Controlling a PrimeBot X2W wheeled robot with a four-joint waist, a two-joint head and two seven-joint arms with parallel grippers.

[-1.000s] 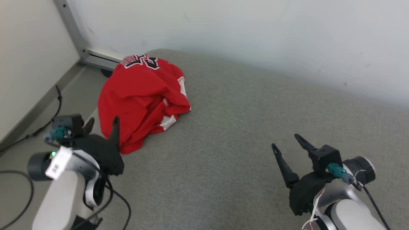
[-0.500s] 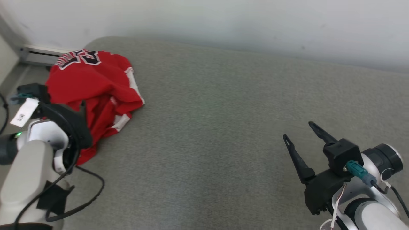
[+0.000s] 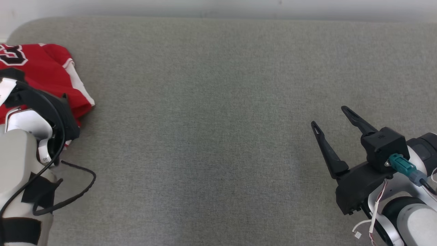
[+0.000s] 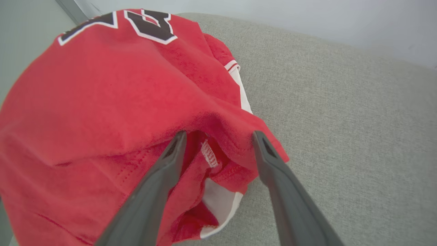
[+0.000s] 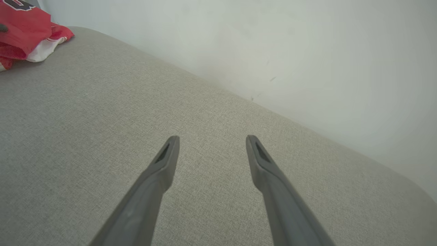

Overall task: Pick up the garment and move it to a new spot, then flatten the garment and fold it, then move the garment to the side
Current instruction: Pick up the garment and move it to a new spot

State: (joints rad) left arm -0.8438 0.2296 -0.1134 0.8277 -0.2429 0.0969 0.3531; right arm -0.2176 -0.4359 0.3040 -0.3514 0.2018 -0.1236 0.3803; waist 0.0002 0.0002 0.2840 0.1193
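Note:
The garment [image 4: 102, 85] is a red jersey with white trim and dark numbers, lying crumpled at the left end of a grey fabric surface [image 3: 218, 119]. In the left wrist view my left gripper [image 4: 219, 135] is open, its two fingers straddling a raised fold near the jersey's edge. In the head view the garment [image 3: 47, 68] sits at the far left, partly behind my left wrist [image 3: 51, 109]. My right gripper [image 3: 328, 116] stands open over bare fabric at the lower right, far from the jersey. The right wrist view has the garment [image 5: 24, 30] in its top left corner.
A pale wall [image 5: 273, 51] runs along the far edge of the grey surface. A black cable [image 3: 78, 191] loops from my left forearm [image 3: 20, 153] onto the fabric. The surface's rounded corner lies just beyond the jersey.
The head camera has swung to the right, so the jersey now sits at the view's left edge. My left gripper has moved forward over the jersey's near part. Both grippers stay open.

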